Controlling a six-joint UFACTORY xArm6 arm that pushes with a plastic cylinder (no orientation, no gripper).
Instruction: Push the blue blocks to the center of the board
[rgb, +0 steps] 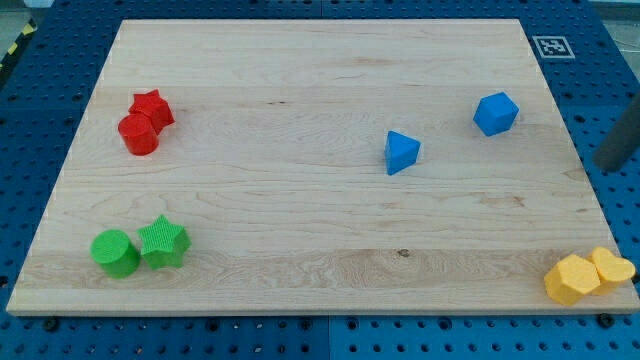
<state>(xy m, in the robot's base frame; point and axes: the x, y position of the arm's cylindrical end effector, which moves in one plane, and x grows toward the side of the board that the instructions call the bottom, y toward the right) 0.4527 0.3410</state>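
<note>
Two blue blocks lie on the wooden board (300, 90). A blue triangular block (402, 152) sits right of the board's centre. A blue cube-like block (496, 113) sits further to the view's right and a little higher. My tip (604, 166) is the lower end of a dark rod that enters from the view's right edge. It is off the board's right side, over the blue perforated table, well to the right of the blue cube-like block and touching no block.
A red star (152, 107) and red cylinder (138, 134) touch at the upper left. A green cylinder (115, 253) and green star (164, 242) sit at the lower left. Two yellow blocks (572, 279) (612, 268) sit at the lower right corner.
</note>
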